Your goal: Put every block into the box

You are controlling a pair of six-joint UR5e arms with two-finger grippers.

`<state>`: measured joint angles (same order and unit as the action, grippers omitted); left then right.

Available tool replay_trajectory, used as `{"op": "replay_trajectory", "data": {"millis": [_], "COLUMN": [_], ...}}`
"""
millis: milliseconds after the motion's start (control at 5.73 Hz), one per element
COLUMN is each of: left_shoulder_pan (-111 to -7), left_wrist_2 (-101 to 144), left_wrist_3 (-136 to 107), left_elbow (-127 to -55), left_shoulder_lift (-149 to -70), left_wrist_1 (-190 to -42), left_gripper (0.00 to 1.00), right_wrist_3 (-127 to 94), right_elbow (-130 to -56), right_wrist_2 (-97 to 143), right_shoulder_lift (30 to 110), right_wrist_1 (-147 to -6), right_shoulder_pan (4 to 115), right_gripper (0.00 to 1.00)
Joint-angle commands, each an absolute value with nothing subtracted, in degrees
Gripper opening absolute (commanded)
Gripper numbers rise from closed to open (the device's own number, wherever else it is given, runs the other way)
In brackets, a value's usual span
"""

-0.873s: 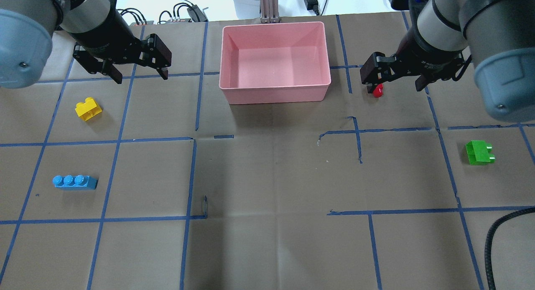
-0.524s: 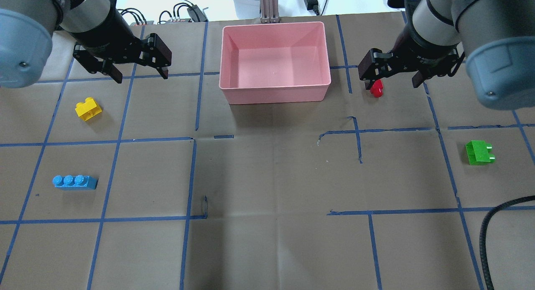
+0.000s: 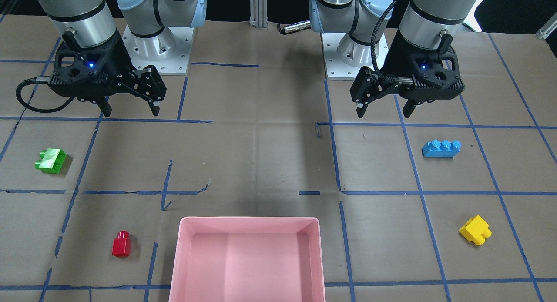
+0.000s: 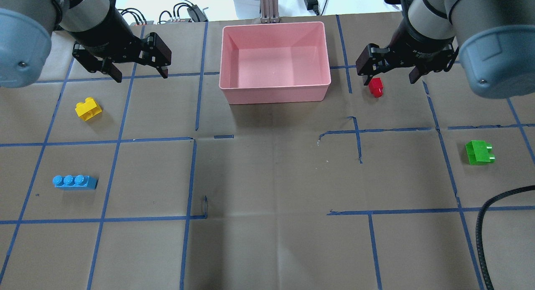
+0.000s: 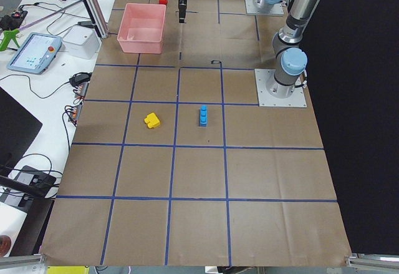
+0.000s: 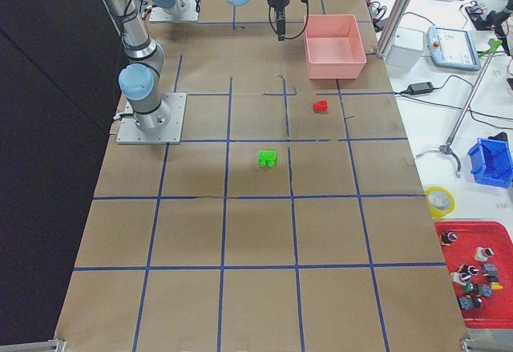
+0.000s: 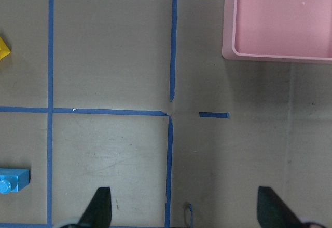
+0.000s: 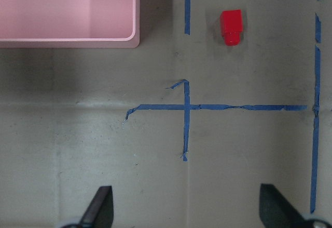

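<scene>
The pink box stands at the far middle of the table and holds nothing. The red block lies just right of it, also in the right wrist view. The green block lies further right and nearer. The yellow block and the blue three-stud block lie on the left. My right gripper hovers open and empty well nearer than the red block. My left gripper hovers open and empty left of the box, nearer than the yellow block.
A black cable loops in at the front right. Blue tape lines grid the brown paper. An aluminium post and cables stand beyond the table's far edge behind the box.
My right gripper has drifted toward the far edge, uncovering the red block, which stays on the table. My left gripper and the other blocks have not moved.
</scene>
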<state>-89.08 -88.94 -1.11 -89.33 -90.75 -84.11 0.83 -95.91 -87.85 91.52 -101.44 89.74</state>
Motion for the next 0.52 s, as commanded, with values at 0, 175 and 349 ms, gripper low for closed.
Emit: {"op": "replay_trajectory", "data": {"millis": [0,175,349], "left_shoulder_pan": [-88.0,-81.5,-74.6], "left_wrist_2": [-89.2,-89.6,-89.6], "left_wrist_3": [-0.9,-0.2,5.1], "left_elbow": [-89.4,-89.6,-90.4], "left_shoulder_lift": [-90.4,-90.2,-89.2], "left_wrist_1": [-84.2,-84.4,-85.1], "left_gripper": [0.99,0.99,0.99], "right_wrist_3": [1.1,1.5,1.7], "right_elbow": [-96.0,-96.0,-96.2], "right_wrist_2": [-88.0,-88.0,-88.0], "right_shoulder_lift": [91.5,91.4,91.3], "right_wrist_1": [-100.8,-100.7,-101.3], "right_shoulder_pan": [89.7,89.7,89.7], "right_gripper": [1.00,1.00,1.00]}}
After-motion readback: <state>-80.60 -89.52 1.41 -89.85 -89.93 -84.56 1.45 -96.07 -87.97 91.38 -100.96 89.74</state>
